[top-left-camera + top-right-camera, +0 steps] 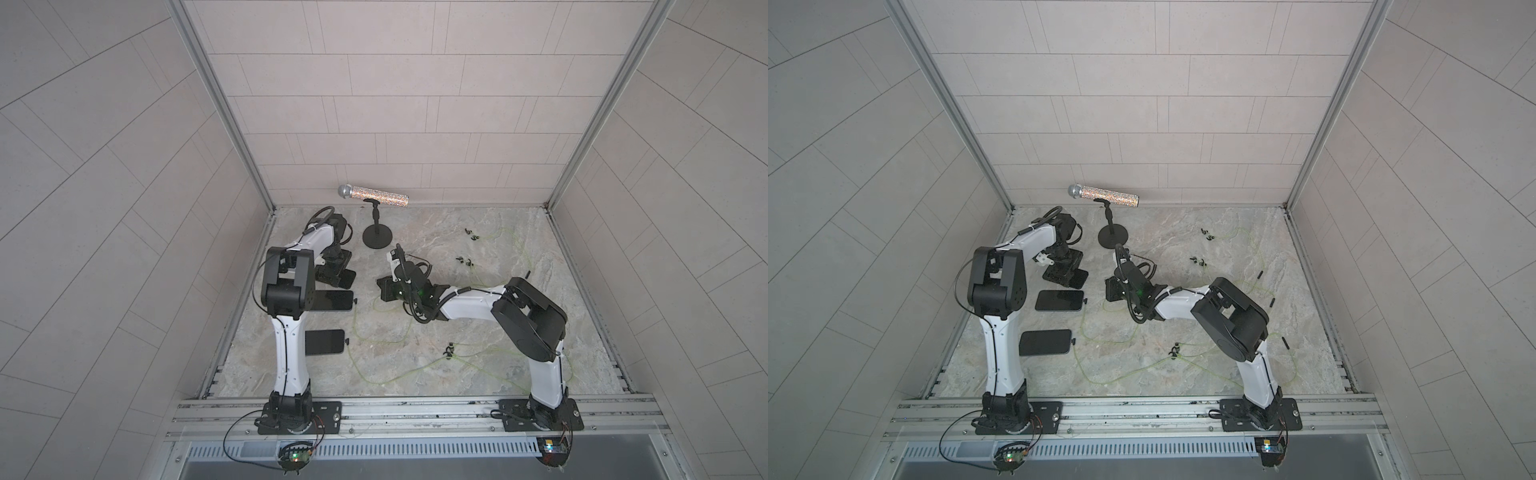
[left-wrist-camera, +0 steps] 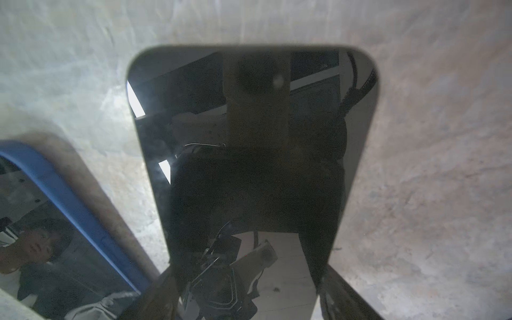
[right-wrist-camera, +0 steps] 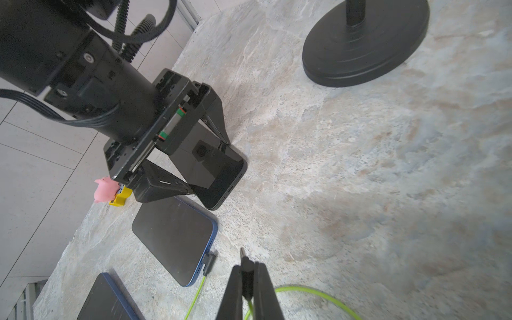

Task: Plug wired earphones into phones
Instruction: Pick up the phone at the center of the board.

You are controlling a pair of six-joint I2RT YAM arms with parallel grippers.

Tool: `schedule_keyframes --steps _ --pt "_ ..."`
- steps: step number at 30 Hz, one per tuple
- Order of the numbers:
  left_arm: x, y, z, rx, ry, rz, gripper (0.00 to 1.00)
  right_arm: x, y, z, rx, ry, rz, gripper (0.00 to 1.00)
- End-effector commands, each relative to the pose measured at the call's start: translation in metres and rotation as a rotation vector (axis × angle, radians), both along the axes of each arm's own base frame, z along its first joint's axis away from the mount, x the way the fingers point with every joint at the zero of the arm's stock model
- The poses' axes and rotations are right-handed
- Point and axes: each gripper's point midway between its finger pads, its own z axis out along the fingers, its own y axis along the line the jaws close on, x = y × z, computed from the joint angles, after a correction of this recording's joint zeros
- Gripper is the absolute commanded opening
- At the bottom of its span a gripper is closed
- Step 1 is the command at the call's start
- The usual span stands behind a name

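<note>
In right hand (image 3: 248, 266), black plug (image 3: 243, 254)

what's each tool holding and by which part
Right tool pinches an earphone plug by its black body, metal tip free. Left tool straddles the far phone across its long edges; grip cannot be told.

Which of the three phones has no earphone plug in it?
The far phone, straddled by the left gripper: its port is empty. The middle phone and near phone carry plugs.

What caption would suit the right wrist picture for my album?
The right hand pinches an earphone plug while the left hand straddles the unplugged phone.
</note>
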Motion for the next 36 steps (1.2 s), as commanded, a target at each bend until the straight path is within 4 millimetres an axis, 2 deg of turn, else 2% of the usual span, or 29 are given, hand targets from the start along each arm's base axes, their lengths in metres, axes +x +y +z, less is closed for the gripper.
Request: schedule_keyframes --steps 1,4,11,18,27,33,36 --pt "-0.019 0.005 -0.015 0.035 0.100 0.014 0.75 -0.002 0.001 0.018 0.033 -0.029 0.000 0.00" --pt "-0.015 0.002 -0.010 0.012 0.083 0.011 0.71 -0.003 0.004 0.018 0.043 -0.029 0.013 0.00" --pt "0.004 -0.009 0.027 -0.064 -0.027 -0.016 0.69 -0.001 0.010 0.019 0.078 -0.035 0.017 0.00" --pt "0.006 -0.011 0.058 -0.120 -0.093 -0.049 0.69 0.002 0.017 0.017 0.113 -0.031 -0.007 0.00" --pt "0.002 -0.014 0.074 -0.180 -0.148 -0.068 0.69 0.014 0.028 0.017 0.213 -0.012 -0.072 0.00" --pt "0.005 -0.020 0.081 -0.235 -0.203 -0.069 0.69 0.026 0.036 0.029 0.316 -0.036 -0.109 0.00" --pt "0.007 -0.022 0.092 -0.256 -0.235 -0.071 0.68 0.030 0.043 0.034 0.349 -0.043 -0.116 0.00"
